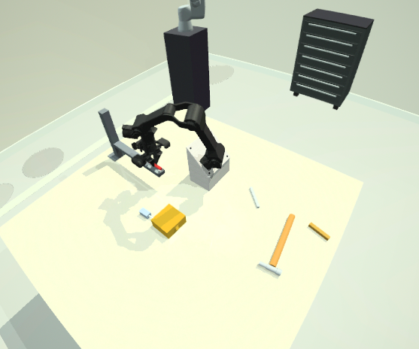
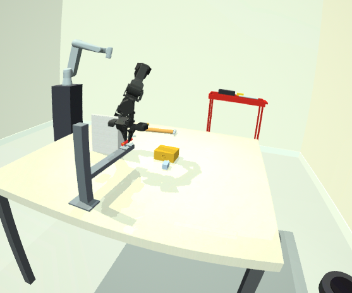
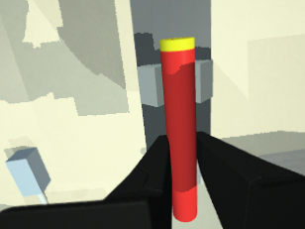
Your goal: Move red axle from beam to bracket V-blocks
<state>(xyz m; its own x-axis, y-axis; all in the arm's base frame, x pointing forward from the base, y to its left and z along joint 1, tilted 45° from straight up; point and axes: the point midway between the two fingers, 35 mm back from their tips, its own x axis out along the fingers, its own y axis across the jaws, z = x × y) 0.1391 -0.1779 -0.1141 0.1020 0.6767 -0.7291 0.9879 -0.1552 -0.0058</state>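
Observation:
My gripper [image 1: 154, 164] [image 2: 128, 141] [image 3: 180, 142] is shut on the red axle [image 1: 158, 167] [image 2: 124, 143] [image 3: 180, 108], which has a yellow end. The axle lies roughly level over the free end of the grey bracket [image 1: 128, 150] [image 2: 82, 164] [image 3: 170, 19]. In the wrist view its far part runs between the two light prongs of a V-block [image 3: 151, 85]. Whether it touches the V-block I cannot tell; the fingers hide what is under its near part. The yellow beam [image 1: 169, 215] [image 2: 166, 150] stands on the table, away from the gripper, with a round hole in its side.
A small light-blue block [image 1: 144, 213] [image 2: 165, 165] [image 3: 24, 176] lies beside the beam. The bracket's upright post [image 1: 108, 128] [image 2: 81, 142] stands beyond the gripper. A hammer [image 1: 283, 241] [image 2: 160, 130], a pale rod [image 1: 254, 198] and an orange bar [image 1: 319, 231] lie farther off.

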